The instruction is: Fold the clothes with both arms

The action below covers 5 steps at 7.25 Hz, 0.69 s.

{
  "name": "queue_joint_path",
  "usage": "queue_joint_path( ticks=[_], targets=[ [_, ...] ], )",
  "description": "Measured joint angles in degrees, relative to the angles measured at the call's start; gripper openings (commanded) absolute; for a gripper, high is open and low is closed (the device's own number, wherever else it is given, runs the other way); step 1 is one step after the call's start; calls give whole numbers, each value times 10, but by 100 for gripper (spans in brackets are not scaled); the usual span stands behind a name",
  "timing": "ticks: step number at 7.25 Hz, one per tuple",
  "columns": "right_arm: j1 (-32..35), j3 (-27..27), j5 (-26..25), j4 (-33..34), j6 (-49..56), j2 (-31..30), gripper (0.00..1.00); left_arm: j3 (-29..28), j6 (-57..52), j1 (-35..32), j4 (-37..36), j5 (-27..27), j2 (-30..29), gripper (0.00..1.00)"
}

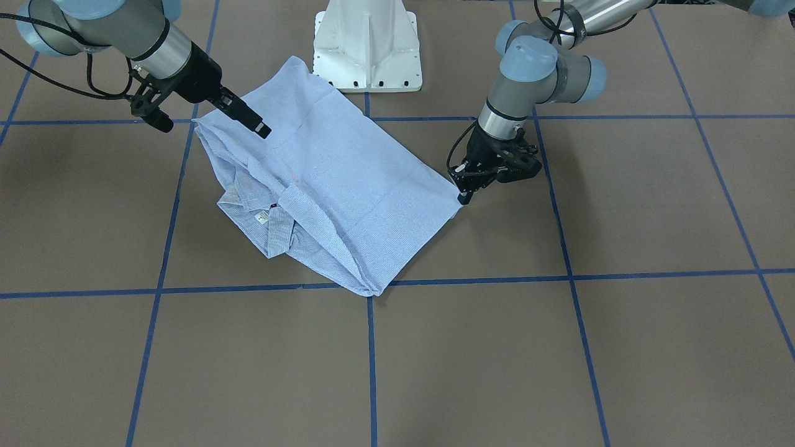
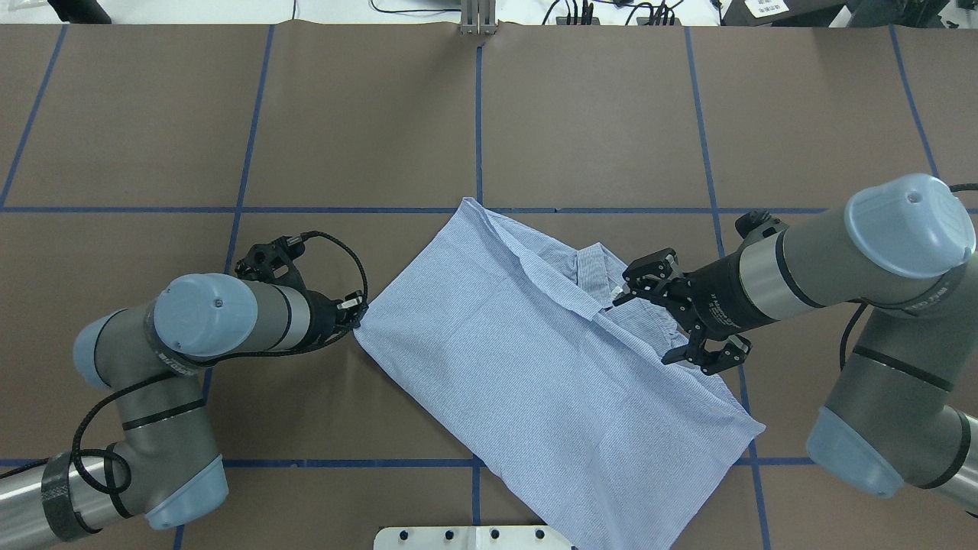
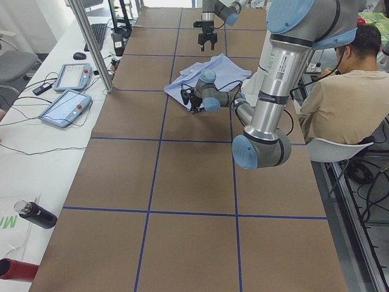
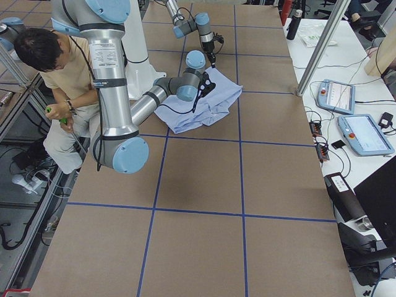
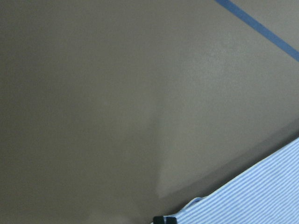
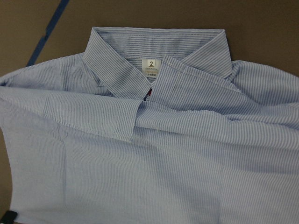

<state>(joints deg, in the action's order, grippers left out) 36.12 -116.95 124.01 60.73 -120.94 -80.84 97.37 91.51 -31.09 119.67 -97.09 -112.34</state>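
One big brown desk [image 1: 559,347], and one shirt [image 1: 348,180] on it, lying slantwise near the middle of the robot-side edge. It's light blue with fine white stripes, already gathered into a rough rectangle. A smooth panel faces up, and the bunched layers sit on the right arm's side.

The left arm [image 2: 221,317] is stretched low. The left tool [image 1: 463,197] has its fingers pressed together at the shirt's outer corner, pinching the cloth there as far as I can judge. The right arm [image 2: 825,260] reaches in over the rumpled side, and the right tool [image 2: 646,325] hangs above the cloth with its fingers spread wide, holding nothing.

This is thin, limp cotton. I'd expect it to be light, to sag and to drag its lower layers along, so corners and hemmed edges look like the best places to take hold, both at once.

The collar [image 6: 154,44] stands open, with a small white label [image 6: 151,65] inside it.
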Motion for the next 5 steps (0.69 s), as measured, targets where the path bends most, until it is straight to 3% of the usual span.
queue_joint_path(
  ticks=[2,3,4,5],
  targets=[
    [-2,1,-1,0,-1,3,100,-131,-64,-74,19,-1,-105,0],
    [-5,6,-4,0,-1,6,100,-212,-84,-98,66,-1,-150,6],
    [-11,15,-8,0,-1,16,100,-291,-94,-114,118,-1,-192,30],
    [-14,23,-12,0,-2,28,100,-344,-99,-127,144,-2,-229,64]
  ],
)
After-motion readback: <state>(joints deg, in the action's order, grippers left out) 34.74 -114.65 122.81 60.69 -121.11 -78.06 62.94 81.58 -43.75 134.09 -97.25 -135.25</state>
